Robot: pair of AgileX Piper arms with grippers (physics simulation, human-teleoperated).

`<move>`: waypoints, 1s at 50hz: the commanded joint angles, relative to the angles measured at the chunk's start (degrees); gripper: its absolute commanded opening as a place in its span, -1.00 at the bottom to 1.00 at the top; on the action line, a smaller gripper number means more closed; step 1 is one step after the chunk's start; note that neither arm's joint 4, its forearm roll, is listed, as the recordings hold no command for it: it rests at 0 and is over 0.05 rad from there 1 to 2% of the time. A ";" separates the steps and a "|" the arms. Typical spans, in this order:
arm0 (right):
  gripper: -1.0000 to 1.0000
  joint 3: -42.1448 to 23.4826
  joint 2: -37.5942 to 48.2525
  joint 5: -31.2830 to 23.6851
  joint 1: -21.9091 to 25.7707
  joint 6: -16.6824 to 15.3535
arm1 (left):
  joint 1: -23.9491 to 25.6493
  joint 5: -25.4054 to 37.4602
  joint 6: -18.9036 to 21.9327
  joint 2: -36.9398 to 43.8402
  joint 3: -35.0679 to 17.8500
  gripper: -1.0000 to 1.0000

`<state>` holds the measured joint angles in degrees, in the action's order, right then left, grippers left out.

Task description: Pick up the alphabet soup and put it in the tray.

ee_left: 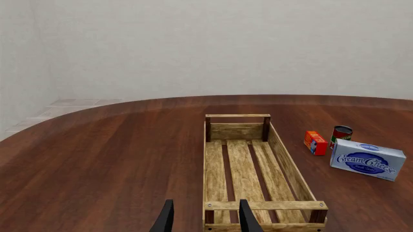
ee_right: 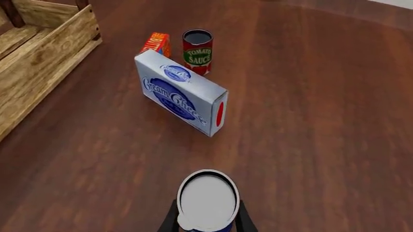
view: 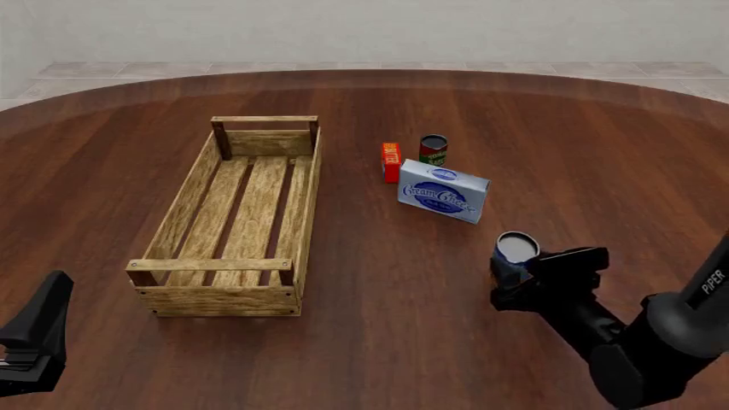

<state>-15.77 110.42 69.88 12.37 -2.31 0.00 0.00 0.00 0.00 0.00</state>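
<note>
right gripper (view: 515, 272) clamped on the alphabet soup (view: 516, 249), fingers either side of the can, upright, at the table's (view: 376, 290) near right, well apart from the tray (view: 234, 295); tray shows only bare slats inside; left gripper (ee_left: 204, 220) parted with nothing between fingers, near tray's close end; cream cheese box (view: 443, 191), tomato sauce can (view: 433, 149), small orange box (view: 391, 161) clustered right of tray

The right arm reaches in low from the right, its tool (view: 515, 272) with a finger (ee_right: 169, 220) on each side of the can (view: 516, 253). The left tool (ee_left: 204, 220) hangs parted and empty at the near left corner.
</note>
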 commanded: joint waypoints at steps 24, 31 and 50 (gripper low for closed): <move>-1.00 3.48 -6.03 0.02 2.20 1.37 | 0.00 0.00 0.00 0.00 0.00 1.00; -1.00 5.49 -10.01 0.02 3.15 1.59 | 0.00 0.00 0.00 0.00 0.00 1.00; -1.00 8.38 -18.00 0.02 7.20 1.06 | 0.00 0.00 0.00 0.00 0.00 1.00</move>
<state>-8.41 96.33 69.75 17.39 -2.07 0.00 0.00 0.00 0.00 0.00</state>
